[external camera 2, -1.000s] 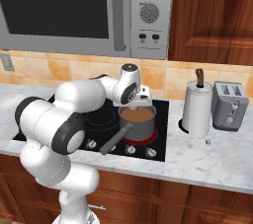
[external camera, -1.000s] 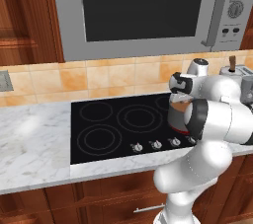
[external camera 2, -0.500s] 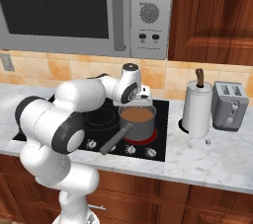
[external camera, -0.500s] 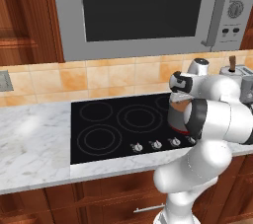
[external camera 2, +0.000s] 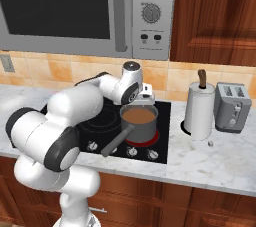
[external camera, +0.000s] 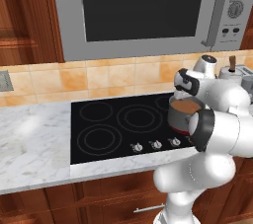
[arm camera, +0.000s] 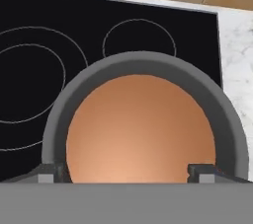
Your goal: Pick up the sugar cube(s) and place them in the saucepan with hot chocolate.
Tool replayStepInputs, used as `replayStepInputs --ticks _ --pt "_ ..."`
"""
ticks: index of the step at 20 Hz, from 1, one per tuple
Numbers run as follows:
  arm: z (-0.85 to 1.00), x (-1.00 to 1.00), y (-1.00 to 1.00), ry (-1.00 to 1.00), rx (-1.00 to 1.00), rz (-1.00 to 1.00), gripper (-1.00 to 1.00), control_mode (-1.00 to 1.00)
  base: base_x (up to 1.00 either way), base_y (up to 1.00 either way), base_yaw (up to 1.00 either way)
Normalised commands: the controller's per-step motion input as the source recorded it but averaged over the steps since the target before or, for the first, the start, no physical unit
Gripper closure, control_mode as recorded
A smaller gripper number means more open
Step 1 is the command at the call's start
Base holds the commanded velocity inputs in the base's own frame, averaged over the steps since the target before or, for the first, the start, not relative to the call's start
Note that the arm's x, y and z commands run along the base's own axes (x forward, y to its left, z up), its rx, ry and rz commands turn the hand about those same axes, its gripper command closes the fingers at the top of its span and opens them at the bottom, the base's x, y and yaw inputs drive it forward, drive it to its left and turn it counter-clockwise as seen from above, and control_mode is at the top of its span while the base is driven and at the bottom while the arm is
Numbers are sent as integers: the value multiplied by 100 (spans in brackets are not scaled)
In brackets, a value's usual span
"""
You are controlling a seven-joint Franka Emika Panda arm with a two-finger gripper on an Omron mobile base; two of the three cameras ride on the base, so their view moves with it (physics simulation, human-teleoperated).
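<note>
room: we see the saucepan [external camera 2: 138, 123] on the hob [external camera: 118, 124] at its front right corner, bare marble worktop [external camera 2: 210, 163] just beyond, paper-towel roll [external camera 2: 199, 111] near | pan: grey, brown liquid, long handle toward us | jaws: ours hang spread wide above the pan, holding nothing

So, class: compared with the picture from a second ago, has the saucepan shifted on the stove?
No. In the right base view the saucepan sits where it did, on the front right burner of the cooktop, left of the paper-towel roll.
</note>
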Motion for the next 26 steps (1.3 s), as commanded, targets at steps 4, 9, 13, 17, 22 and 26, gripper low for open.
replayStepInputs --ticks 4,9,13,17,22,26 --pt "41 -28 -11 -16 0 0 -100 -100 0 0 0" --pt "38 -16 -14 -17 0 0 -100 -100 0 0 0" --pt "35 -15 -14 -15 0 0 -100 -100 0 0 0" --pt "34 -20 -15 -15 0 0 -100 -100 0 0 0" --pt "22 -22 -28 -10 0 -1 -100 -100 0 0 0" --pt "5 -35 -24 -4 0 -4 -100 -100 0 0 0"
